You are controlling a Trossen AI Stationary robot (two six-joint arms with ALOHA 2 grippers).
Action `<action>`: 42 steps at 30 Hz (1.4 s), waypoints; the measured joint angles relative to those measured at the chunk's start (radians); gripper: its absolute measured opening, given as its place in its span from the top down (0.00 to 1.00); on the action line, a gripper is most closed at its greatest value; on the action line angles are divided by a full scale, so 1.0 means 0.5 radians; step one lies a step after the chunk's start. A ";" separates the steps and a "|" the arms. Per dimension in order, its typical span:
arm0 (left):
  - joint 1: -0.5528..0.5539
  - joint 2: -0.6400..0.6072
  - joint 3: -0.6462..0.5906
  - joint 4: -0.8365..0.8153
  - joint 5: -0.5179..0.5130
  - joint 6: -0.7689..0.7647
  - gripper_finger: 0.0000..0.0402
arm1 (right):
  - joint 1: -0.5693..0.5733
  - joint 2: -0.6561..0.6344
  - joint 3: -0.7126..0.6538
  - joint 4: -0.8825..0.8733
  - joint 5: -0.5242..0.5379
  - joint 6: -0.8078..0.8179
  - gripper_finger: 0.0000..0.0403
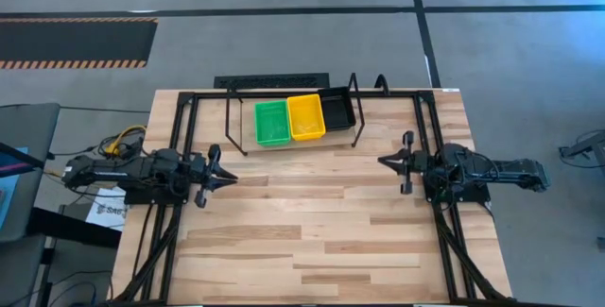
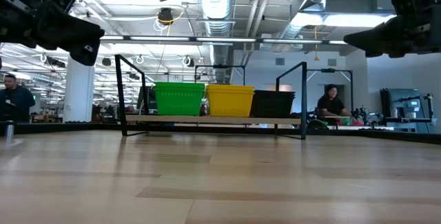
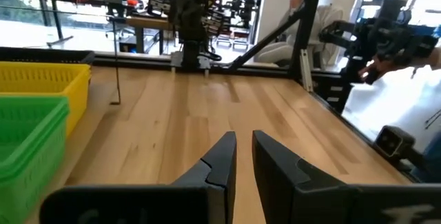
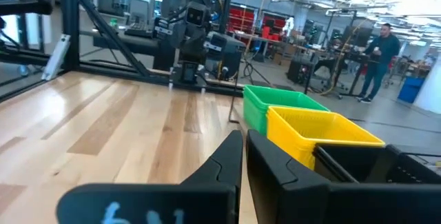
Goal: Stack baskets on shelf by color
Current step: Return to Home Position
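High view: three basket stacks sit side by side on the shelf (image 2: pixel 207 120), upper centre: green (image 1: pixel 272 123), yellow (image 1: pixel 305 116), black (image 1: pixel 337 109), one colour each. Sorting looks done, so I'd call this the park/home step. Left gripper (image 1: pixel 232 177) is mid-left and right gripper (image 1: pixel 383 162) mid-right, both well apart from the shelf, fingers nearly together and holding nothing. Next move only needs the arms settled clear of the wire frame. Baskets are rectangular mesh-sided plastic; the shelf is a light board on thin black wire with upright end loops. Table (image 1: pixel 312 241) is planked wood. Count per stack unclear.
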 joint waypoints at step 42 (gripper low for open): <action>0.001 -0.001 0.008 -0.036 -0.136 0.152 0.91 | 0.017 0.078 0.033 -0.038 0.082 -0.120 0.89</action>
